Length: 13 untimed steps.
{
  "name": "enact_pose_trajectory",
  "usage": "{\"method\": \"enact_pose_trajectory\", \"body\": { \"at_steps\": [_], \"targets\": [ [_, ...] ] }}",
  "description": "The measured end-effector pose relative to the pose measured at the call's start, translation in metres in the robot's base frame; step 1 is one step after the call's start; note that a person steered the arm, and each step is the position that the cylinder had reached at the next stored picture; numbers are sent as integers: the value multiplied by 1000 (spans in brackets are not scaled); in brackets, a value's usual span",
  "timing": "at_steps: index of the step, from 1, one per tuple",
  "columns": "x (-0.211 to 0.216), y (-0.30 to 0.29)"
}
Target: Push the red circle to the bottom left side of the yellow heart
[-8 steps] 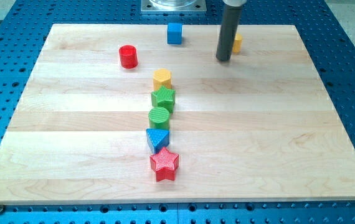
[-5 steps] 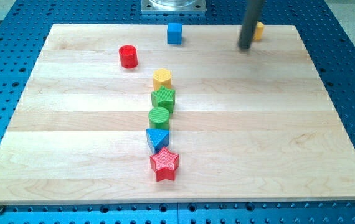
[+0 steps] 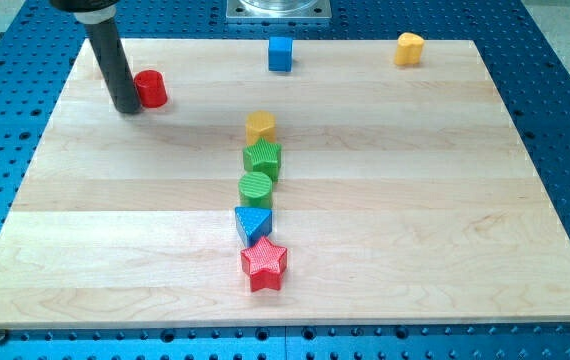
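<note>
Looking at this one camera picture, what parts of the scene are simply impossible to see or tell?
- Upper rod and the arm: cut off by the view's top edge.
- Left side of the red circle: covered by the rod; whether my tip touches it cannot be told.
- Metal base plate: cut off at the top.
</note>
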<state>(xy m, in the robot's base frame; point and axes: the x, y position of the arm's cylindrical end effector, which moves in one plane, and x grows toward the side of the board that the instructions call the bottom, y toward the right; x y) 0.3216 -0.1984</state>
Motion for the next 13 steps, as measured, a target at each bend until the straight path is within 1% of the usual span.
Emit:
{"method": "enact_pose_trajectory", "body": {
  "at_steps": [1,2,3,4,5,6,7,8,9,10,11,12,13],
  "targets": [
    [-10,15],
    [-8,71],
    [-23,22],
    [-14,109],
    [-5,184],
    [-12,102],
    [-30,72],
    [-45,146],
    [-50,194],
    [-50,296],
    [-49,333],
    [-49,317],
    [-47,257]
  ]
}}
